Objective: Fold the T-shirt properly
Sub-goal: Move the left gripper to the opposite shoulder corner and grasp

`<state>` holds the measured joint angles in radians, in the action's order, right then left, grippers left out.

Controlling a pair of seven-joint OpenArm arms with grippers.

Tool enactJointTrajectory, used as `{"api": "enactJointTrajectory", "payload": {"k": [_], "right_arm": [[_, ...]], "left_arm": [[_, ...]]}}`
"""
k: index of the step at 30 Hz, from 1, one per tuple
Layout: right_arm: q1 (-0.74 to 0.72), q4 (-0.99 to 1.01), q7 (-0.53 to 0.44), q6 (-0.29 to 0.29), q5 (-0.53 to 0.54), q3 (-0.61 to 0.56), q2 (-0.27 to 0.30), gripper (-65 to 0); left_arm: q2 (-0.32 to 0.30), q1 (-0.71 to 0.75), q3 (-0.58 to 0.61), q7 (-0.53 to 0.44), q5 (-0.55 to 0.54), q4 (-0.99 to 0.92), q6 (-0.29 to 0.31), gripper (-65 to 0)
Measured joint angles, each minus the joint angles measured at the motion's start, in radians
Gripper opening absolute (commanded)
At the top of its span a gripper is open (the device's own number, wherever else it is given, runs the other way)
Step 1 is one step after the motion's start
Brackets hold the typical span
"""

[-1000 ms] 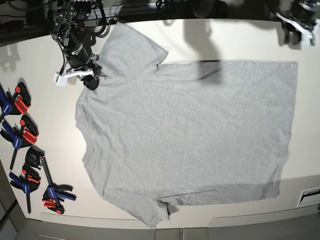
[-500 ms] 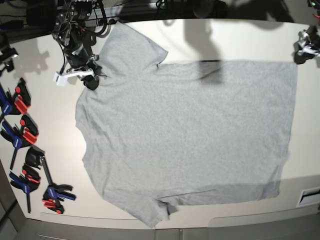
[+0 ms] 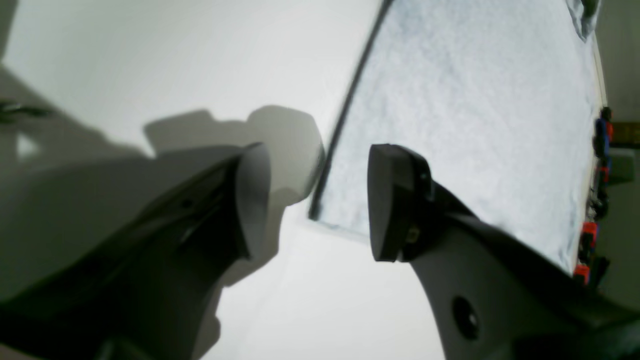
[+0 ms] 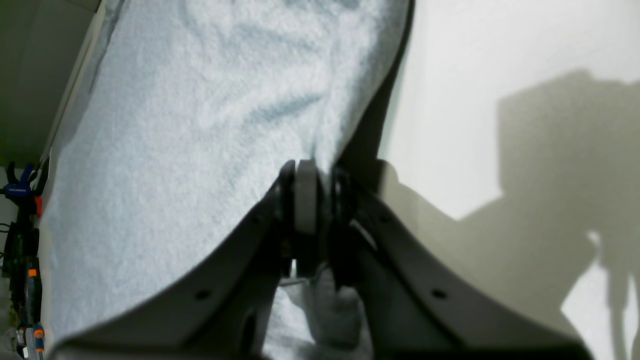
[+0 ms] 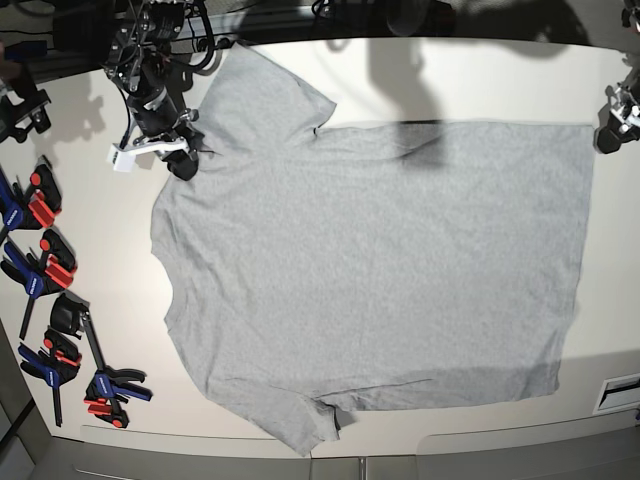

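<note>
We see our right gripper (image 4: pixel 312 200) pinching the heather-grey T-shirt (image 5: pixel 380 270), flat on the white table (image 5: pixel 480 75); our left gripper (image 3: pixel 320 200) gapes empty.

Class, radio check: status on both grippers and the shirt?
Right gripper shut on T-shirt shoulder. Left gripper open at hem corner. Clamps off to the side.

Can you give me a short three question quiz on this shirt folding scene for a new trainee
1. True or false: the right end effector is shut on the T-shirt.
2. The left end effector is: A) open, beside the shirt's corner; B) shut on a sleeve; C) holding a clamp.
3. Fill in: the clamps lie on the table along the base view's ____ edge.

Key: 1 true, fabric is pinched between its fingers. 2 A, the gap shows bare table and the shirt's edge. 3 left.
</note>
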<state>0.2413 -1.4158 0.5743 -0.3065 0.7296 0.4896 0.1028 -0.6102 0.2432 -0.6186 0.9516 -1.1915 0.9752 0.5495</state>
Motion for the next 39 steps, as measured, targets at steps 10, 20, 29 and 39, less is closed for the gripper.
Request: {"api": "enactJointTrajectory", "payload": {"k": [10, 20, 29, 39], "right_arm": [[0.000, 0.000, 0.000, 0.000, 0.000, 0.000, 0.000, -65.0], [0.000, 0.000, 0.000, 0.000, 0.000, 0.000, 0.000, -65.0], [0.000, 0.000, 0.002, 0.000, 0.000, 0.000, 0.000, -65.0], [0.000, 0.000, 0.003, 0.000, 0.000, 0.000, 0.000, -65.0]], "left_arm": [[-0.005, -0.006, 0.107, 0.006, -0.035, 0.006, 0.011, -35.8], [-0.019, -0.016, 0.154, 0.037, -0.034, 0.009, 0.018, -35.8], [-0.016, -0.073, 0.233, 0.048, -0.014, 0.012, 0.030, -35.8], [-0.007, -0.091, 0.238, 0.040, 0.051, 0.006, 0.019, -65.0]]}}
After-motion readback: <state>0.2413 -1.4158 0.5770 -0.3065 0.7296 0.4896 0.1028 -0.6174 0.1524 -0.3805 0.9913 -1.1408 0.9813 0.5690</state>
